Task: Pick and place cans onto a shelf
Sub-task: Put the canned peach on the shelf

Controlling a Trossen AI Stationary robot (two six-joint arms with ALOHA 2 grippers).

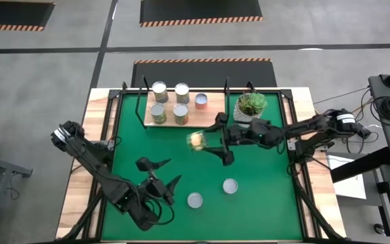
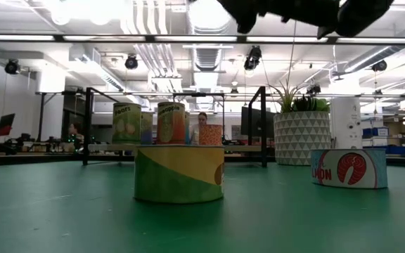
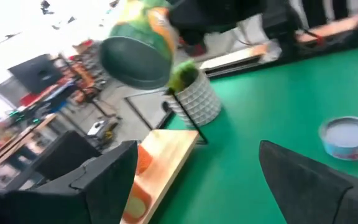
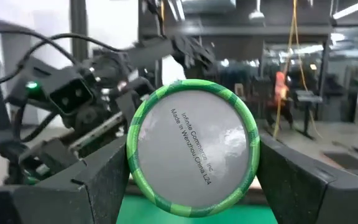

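bright overhead ceiling lights (image 2: 83, 10) glare white; left wrist view motion-blurred, backgrounds soft.

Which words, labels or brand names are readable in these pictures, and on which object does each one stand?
"Infinite Commerce, Inc. Made in Wenzhou China L24", approximately: round silver end of the green-rimmed can between the right gripper fingers.
"...MON", beside a red fish picture: flat pale tin on the green mat.
Labels of the tall cans on the light-wood shelf: too blurred to read.

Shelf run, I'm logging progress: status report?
Right gripper shut on a can, airborne before the shelf. Left gripper open, idle. Two cans on the mat; path clear.
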